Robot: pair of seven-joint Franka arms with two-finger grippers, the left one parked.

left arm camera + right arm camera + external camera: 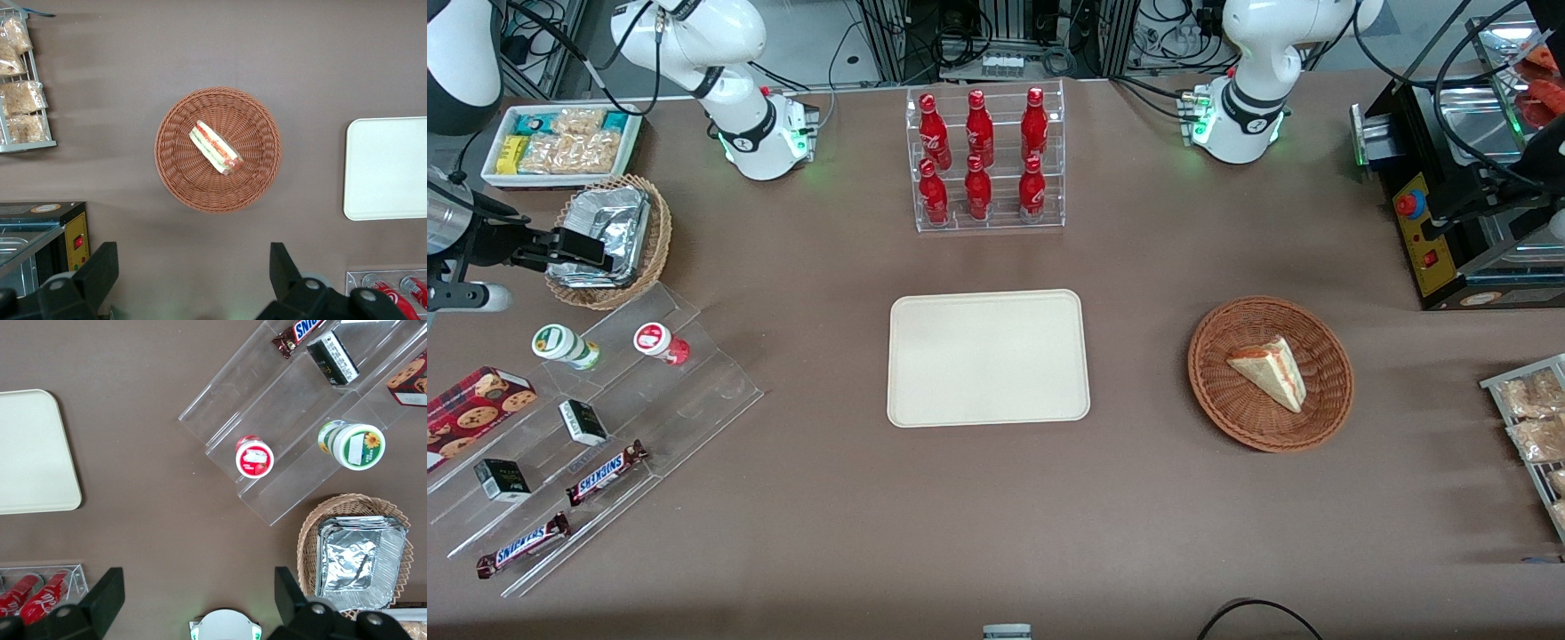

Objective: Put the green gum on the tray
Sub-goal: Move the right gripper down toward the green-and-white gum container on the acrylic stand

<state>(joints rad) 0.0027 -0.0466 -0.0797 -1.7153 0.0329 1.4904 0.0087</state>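
The green gum (565, 345) (353, 445) is a small white bottle with a green-marked lid, lying on the upper step of a clear acrylic stand (605, 418). The cream tray (987, 357) (30, 453) lies flat mid-table with nothing on it. My gripper (587, 251) (199, 593) hangs high above the table toward the working arm's end, over the edge of a wicker basket of foil trays. It is farther from the front camera than the gum. It is open, with nothing between its fingers.
A red-lidded gum bottle (660, 342) (254, 457) lies beside the green one. The stand also holds Snickers bars (605, 471), small dark boxes (583, 421) and a cookie box (476, 404). Nearby stand the foil-tray basket (609, 240), a snack bin (560, 142), a cola rack (985, 160) and a sandwich basket (1270, 373).
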